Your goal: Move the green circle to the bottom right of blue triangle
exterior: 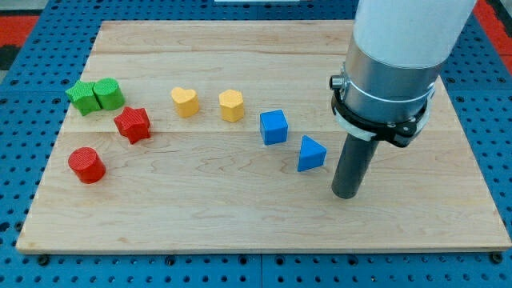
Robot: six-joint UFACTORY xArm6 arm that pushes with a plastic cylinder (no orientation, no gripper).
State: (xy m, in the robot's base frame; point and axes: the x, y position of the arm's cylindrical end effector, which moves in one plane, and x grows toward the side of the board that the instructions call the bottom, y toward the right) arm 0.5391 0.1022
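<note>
The green circle [108, 94] sits at the view's left, touching a green star [82, 97] on its left. The blue triangle [310, 154] lies right of the board's middle. My tip [345, 194] rests on the board just to the right of and slightly below the blue triangle, a small gap apart. The tip is far from the green circle, across most of the board's width.
A blue cube [274, 126] sits up-left of the triangle. A yellow heart [185, 102] and a yellow hexagon [232, 105] lie mid-board. A red star [133, 124] and a red cylinder [86, 165] are at the left. The wooden board [240, 224] ends at blue pegboard.
</note>
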